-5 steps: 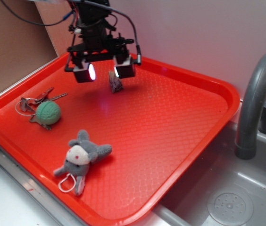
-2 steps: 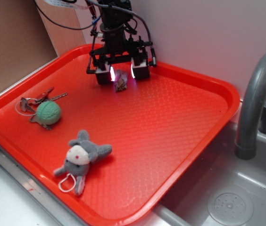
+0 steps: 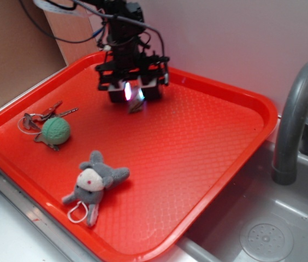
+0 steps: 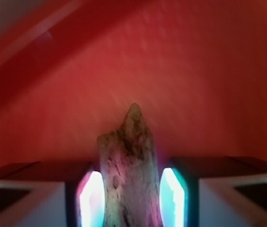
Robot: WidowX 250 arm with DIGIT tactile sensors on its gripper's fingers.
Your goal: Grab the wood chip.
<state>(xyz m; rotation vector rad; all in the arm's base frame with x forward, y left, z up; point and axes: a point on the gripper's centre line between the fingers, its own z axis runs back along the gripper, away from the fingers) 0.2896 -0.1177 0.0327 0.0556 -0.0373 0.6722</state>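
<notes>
The wood chip (image 3: 136,105), a small brown streaky sliver, rests on the red tray (image 3: 208,147) near its far rim. My gripper (image 3: 134,94) is down over it, and only the chip's lower end pokes out below the fingers. In the wrist view the wood chip (image 4: 129,161) fills the gap of the gripper (image 4: 129,203), its pointed end aimed away from me. The two glowing pads (image 4: 92,198) press against its sides, so the gripper is shut on the chip.
On the tray's left side lie a green ball (image 3: 55,130) and a bunch of keys (image 3: 36,117). A grey plush toy (image 3: 94,183) lies near the front. A grey faucet (image 3: 293,120) and a sink (image 3: 263,234) stand to the right of the tray.
The gripper came right and down onto the chip, shifted slightly left, and its fingers narrowed from wide open until they closed against the chip's sides.
</notes>
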